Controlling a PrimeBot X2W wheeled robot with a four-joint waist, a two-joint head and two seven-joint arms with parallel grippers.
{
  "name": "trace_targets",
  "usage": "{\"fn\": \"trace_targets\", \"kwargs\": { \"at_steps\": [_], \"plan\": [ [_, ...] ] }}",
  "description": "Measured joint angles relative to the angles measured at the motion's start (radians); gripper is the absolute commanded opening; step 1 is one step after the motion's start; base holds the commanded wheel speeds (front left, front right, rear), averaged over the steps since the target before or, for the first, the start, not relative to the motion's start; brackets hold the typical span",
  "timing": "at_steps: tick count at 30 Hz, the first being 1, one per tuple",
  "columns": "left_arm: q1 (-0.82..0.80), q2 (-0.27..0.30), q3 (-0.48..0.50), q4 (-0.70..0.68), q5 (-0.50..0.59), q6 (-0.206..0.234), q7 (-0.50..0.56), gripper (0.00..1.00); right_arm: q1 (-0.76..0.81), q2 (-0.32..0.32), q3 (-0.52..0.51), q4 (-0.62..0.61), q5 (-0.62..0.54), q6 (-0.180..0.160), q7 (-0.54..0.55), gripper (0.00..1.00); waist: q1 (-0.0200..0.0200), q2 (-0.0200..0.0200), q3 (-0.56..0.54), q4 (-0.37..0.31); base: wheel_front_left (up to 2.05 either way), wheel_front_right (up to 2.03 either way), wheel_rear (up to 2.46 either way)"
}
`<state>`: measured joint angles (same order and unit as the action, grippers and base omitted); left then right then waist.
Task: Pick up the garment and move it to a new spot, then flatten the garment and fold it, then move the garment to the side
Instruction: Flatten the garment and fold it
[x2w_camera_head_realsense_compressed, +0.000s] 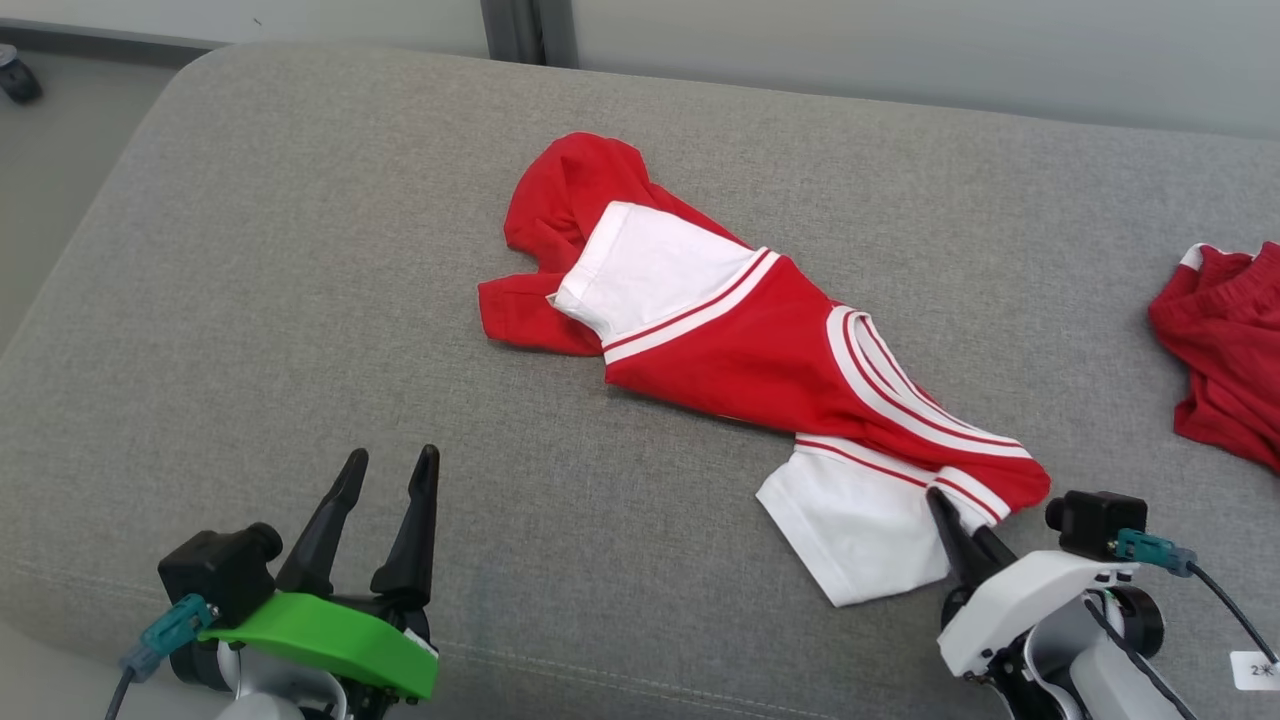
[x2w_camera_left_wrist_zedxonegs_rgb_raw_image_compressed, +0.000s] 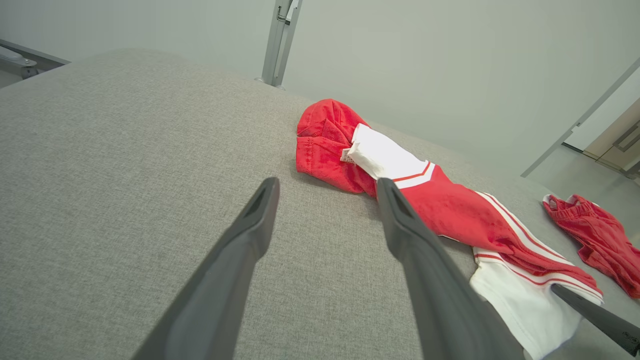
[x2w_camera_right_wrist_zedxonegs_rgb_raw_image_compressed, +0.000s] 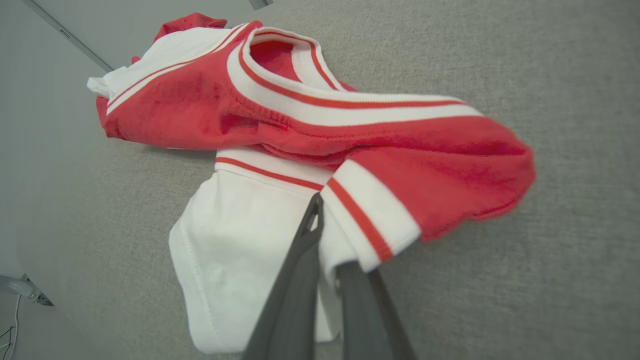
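Surface: wide grey fabric cushion (x2w_camera_head_realsense_compressed: 300, 300), with a pale wall behind it and a metal post (x2w_camera_left_wrist_zedxonegs_rgb_raw_image_compressed: 277, 42) rising past the far edge.
Garment: the garment (x2w_camera_head_realsense_compressed: 720, 340) is a red shirt with white panels and red-white striped trim. It is crumpled into a long diagonal strip and lies on the cushion about mid-surface, running from far centre toward the robot's near right.
Garment, far end: bunched red fabric with a white panel folded over it. A small label shows there in the left wrist view.
Garment, near end: a white sleeve spread flat, plus a striped cuff, right at the right gripper.
Right gripper (x2w_camera_head_realsense_compressed: 940, 500): low at near right, fingers closed together and pinching the striped cuff edge of the garment. The right wrist view shows one finger on top of the white fabric and the other tucked under the cuff.
Contact: the garment rests on the cushion along its length, as far as visible.
Left gripper (x2w_camera_head_realsense_compressed: 391, 455): near left over bare cushion, fingers spread apart with nothing between them, well apart from the garment.
Other cloth: a second red garment (x2w_camera_head_realsense_compressed: 1225, 350) is crumpled at the cushion's right edge, well apart from the first.
Extras: a white tag (x2w_camera_head_realsense_compressed: 1255, 670) sits by the right arm's cable, and a dark caster wheel (x2w_camera_head_realsense_compressed: 18, 75) is on the floor at upper left.
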<state>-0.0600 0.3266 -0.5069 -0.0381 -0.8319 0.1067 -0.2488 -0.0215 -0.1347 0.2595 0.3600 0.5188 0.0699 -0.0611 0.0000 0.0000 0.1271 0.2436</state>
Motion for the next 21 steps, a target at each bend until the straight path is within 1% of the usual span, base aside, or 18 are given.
{"fn": "trace_targets", "kwargs": {
  "at_steps": [5,9,12,13,16,19,21],
  "plan": [
    [0.002,-0.017,-0.005,0.003,0.000,0.000,0.000,1.00,-0.026,0.021,0.067,-0.038,0.005,0.036,0.018,0.00,0.0000,0.0000,-0.010,0.015,0.00,0.00,0.00],
    [0.004,-0.034,-0.014,0.011,0.000,-0.001,0.000,1.00,-0.037,0.039,0.164,-0.073,0.021,0.054,0.065,0.00,0.0000,0.0000,-0.022,0.032,0.00,0.00,0.00],
    [0.004,-0.047,-0.017,0.019,0.001,-0.001,0.000,1.00,-0.037,0.049,0.242,-0.104,0.045,0.055,0.108,0.00,0.0000,0.0000,-0.033,0.051,0.00,0.00,0.00],
    [0.005,-0.055,-0.019,0.024,0.001,-0.001,0.000,1.00,-0.037,0.054,0.285,-0.129,0.060,0.055,0.129,0.00,0.0000,0.0000,-0.042,0.066,0.00,0.00,0.00],
    [0.011,-0.060,-0.026,0.031,0.001,-0.001,0.000,1.00,-0.055,0.061,0.347,-0.175,0.105,0.054,0.159,0.00,0.0000,0.0000,-0.055,0.090,0.00,0.00,0.00],
    [0.023,-0.065,-0.039,0.036,0.001,-0.002,0.000,1.00,-0.100,0.070,0.408,-0.249,0.188,0.054,0.180,0.00,0.0000,0.0000,-0.069,0.118,0.00,0.00,0.00],
    [0.028,-0.071,-0.044,0.041,0.002,-0.002,0.000,1.00,-0.123,0.079,0.424,-0.287,0.253,0.054,0.193,0.00,0.0000,0.0000,-0.076,0.139,0.00,0.00,0.00]
  ]
}}
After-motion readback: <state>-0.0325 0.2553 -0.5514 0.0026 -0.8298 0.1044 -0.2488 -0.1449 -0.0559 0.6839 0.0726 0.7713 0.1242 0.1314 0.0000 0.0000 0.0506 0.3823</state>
